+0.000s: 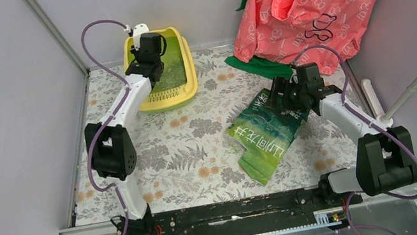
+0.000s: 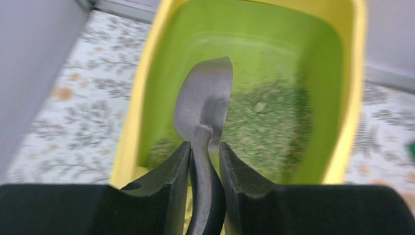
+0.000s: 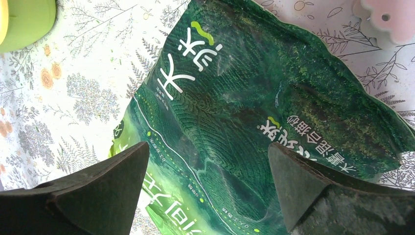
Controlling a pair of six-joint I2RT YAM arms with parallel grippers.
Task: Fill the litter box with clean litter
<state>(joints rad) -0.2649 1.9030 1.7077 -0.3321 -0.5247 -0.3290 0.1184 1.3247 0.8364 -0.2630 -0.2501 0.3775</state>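
The litter box (image 1: 188, 89) sits at the bench's (image 1: 199, 151) far left corner, litter (image 2: 264, 122) inside — loose, grainy, likely to spill. The left hand (image 2: 204, 145) pinches the scoop (image 2: 205, 93) by its handle; the right hand (image 3: 208, 147) hangs spread over the soft bag (image 3: 230, 98).

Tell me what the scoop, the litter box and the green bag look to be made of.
The scoop: grey blade with a dull sheen, metal or moulded plastic, cannot tell which; dark glossy handle. The litter box: smooth moulded plastic, yellow rim, green inside. The green bag: thin glossy plastic film, creased, catching highlights.
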